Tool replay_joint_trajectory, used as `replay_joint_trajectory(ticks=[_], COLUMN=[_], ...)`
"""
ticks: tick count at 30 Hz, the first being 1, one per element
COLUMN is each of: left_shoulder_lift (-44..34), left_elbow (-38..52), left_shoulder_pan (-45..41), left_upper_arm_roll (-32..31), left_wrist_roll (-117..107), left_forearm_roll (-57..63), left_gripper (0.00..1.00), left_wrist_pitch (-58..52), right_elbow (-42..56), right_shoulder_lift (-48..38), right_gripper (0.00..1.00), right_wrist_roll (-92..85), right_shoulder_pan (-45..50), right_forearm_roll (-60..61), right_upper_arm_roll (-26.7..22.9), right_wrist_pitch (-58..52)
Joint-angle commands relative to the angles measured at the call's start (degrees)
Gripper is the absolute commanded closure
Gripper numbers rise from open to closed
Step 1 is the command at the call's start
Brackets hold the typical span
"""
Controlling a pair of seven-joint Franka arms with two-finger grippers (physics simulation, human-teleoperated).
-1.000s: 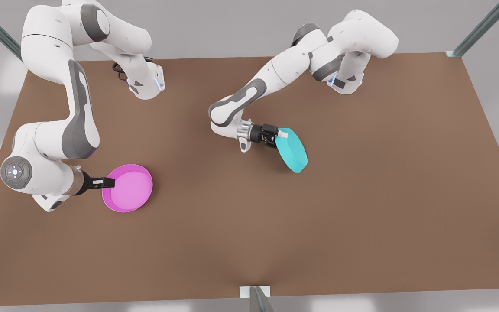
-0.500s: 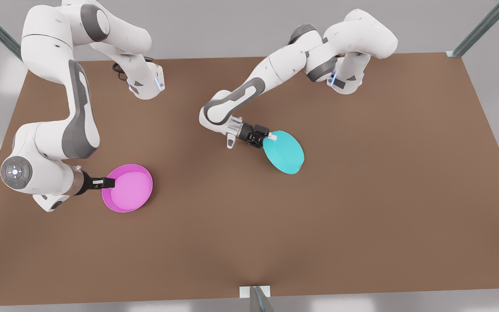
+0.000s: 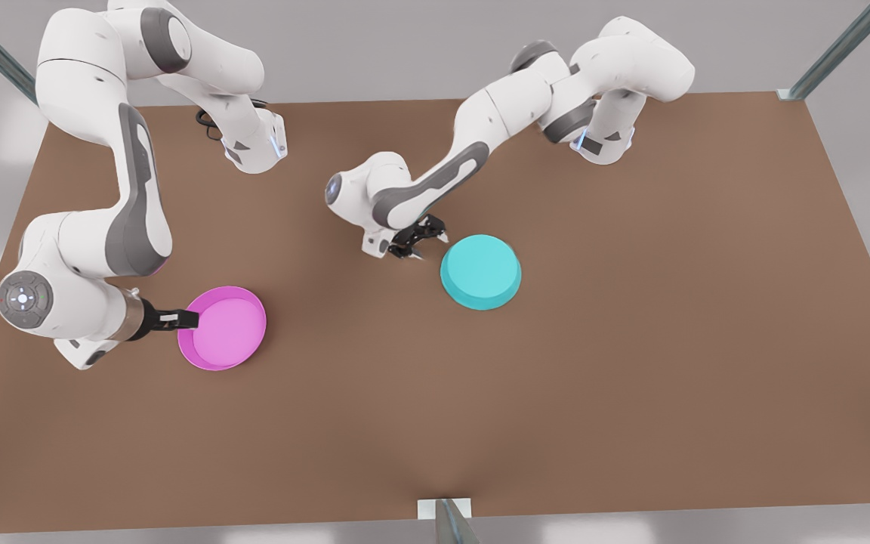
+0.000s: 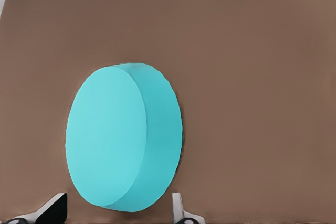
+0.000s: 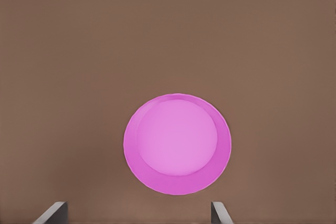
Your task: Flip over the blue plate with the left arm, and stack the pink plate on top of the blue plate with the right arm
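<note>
**Two plates flat on the table, both hands spread**

At the front view's left, the right hand (image 3: 180, 319) is held low, just beside the pink plate (image 3: 227, 329), at the rim nearest the arm. In the right wrist view its fingers (image 5: 52, 212) are seen set wide apart, with the pink plate (image 5: 177, 142) lying ahead of them and not between them. The fingers are cut off by the edge of that view, and whether a tip meets the rim cannot be told from the front view. The pink plate is laid flat with its hollow side up. Being round, it has no long axis. Bare table (image 3: 631, 378) is left all round it except on the hand's side.

Toward the middle, the left hand (image 3: 421, 243) is held just beside the blue plate (image 3: 480, 270), on its front-view left, with the fingers spread and nothing pinched. A narrow strip of table is seen between hand and plate. In the left wrist view the fingertips (image 4: 178, 209) are cropped at the picture's edge, and the blue plate (image 4: 123, 137) is shown close ahead of them. The blue plate is laid upside down, its flat plain underside facing up and its rim on the table. Its inside is hidden.

The two plates are well apart. To the front view's right, a wide stretch of table is left open as far as the edge.
</note>
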Motion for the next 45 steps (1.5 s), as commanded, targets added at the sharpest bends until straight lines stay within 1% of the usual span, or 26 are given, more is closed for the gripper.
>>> replay_joint_trajectory(ticks=[1,2,3,4,5,6,7,8,9,10,11,12,13,14,15,16,20,22,23,25,33,39,45], left_shoulder_lift=[-2.4,-7.7,-14.9,-19.5,-21.5,-22.1,-22.1,-22.1,-23.8,-29.9,-37.9,-47.3,-50.8,-53.1,-52.6,-50.0,-49.0,-48.9,-48.9,-48.9,-48.9,-48.9,-48.9], left_elbow=[1.2,1.3,1.3,1.3,1.3,1.2,1.2,1.0,1.0,-0.9,-7.4,-17.0,-23.9,-32.2,-36.8,-36.6,-36.6,-36.6,-36.6,-36.6,-36.6,-36.6,-36.6], left_shoulder_pan=[2.0,6.8,17.9,32.8,46.3,55.1,61.7,62.3,62.3,62.1,60.4,58.3,57.2,56.4,55.3,55.0,55.3,55.3,55.3,55.3,55.1,55.1,55.0], left_upper_arm_roll=[0.0,0.0,0.0,0.0,0.1,0.3,0.4,0.4,0.0,0.5,4.0,10.2,12.2,12.3,12.8,12.8,12.8,12.8,12.8,12.8,12.8,12.8,12.8], left_wrist_roll=[-0.7,-0.7,-0.9,-0.4,4.8,20.0,41.4,58.5,74.3,80.3,82.2,86.6,88.2,88.2,88.2,88.2,88.3,88.4,88.5,88.5,89.2,89.2,89.6], left_forearm_roll=[-19.4,-26.2,-36.4,-43.6,-44.3,-43.2,-38.9,-30.7,-22.8,-22.2,-22.7,-26.6,-27.0,-27.0,-26.9,-26.7,-26.7,-26.7,-26.7,-26.7,-26.7,-26.7,-26.7], left_gripper=[0.01,0.01,0.00,0.00,0.00,0.00,0.00,0.00,0.00,0.00,0.00,0.00,0.00,0.00,0.00,0.00,0.00,0.00,0.00,0.00,0.00,0.00,0.00], left_wrist_pitch=[0.1,0.0,-0.3,-0.8,-1.2,-1.4,-3.6,-6.8,-12.9,-15.0,-14.8,-12.9,-7.1,0.9,7.3,7.5,7.5,7.5,7.5,7.5,7.2,7.0,7.0], right_elbow=[0.0,0.1,0.0,0.1,0.1,0.1,0.0,-0.4,-1.2,-2.7,-5.1,-8.7,-10.4,-11.5,-12.1,-12.3,-13.0,-13.0,-13.1,-13.8,-17.4,-17.4,-17.4], right_shoulder_lift=[0.1,0.1,0.2,0.6,0.9,1.0,1.0,0.9,1.0,1.9,1.9,2.0,2.5,2.6,3.9,4.7,6.6,8.1,9.2,9.7,9.6,11.4,12.7], right_gripper=[0.00,0.00,0.00,0.00,0.00,0.00,0.00,0.00,0.00,0.00,0.00,0.00,0.00,0.00,0.00,0.00,0.00,0.00,0.00,0.00,0.00,0.00,0.00], right_wrist_roll=[0.0,0.0,0.0,0.0,0.3,0.3,-0.1,-0.4,-2.4,-2.5,-2.6,-5.8,-6.5,-7.0,-10.1,-12.7,-13.0,-12.0,-12.0,-12.1,-17.6,-19.6,-20.9], right_shoulder_pan=[-0.1,0.0,0.5,0.7,1.3,1.7,2.7,2.1,-0.1,-0.7,-3.8,-8.6,-10.9,-12.6,-14.9,-16.7,-18.9,-17.8,-16.7,-15.8,-18.5,-18.7,-18.5], right_forearm_roll=[0.0,0.0,0.0,-0.1,-0.8,-5.3,-9.5,-5.2,-2.2,-2.2,1.3,7.0,8.7,9.6,10.9,10.9,11.8,14.1,15.2,15.4,15.3,13.8,12.8], right_upper_arm_roll=[0.0,0.0,0.1,0.1,0.0,0.1,0.1,0.3,0.3,0.3,0.3,0.3,0.3,0.3,0.3,0.3,0.3,0.3,0.3,0.3,0.3,0.3,0.3], right_wrist_pitch=[0.0,0.0,0.0,0.1,0.2,0.2,0.2,-0.5,-0.2,1.5,2.0,2.5,2.8,2.8,2.8,2.8,3.0,7.0,11.5,14.4,12.1,16.4,17.4])
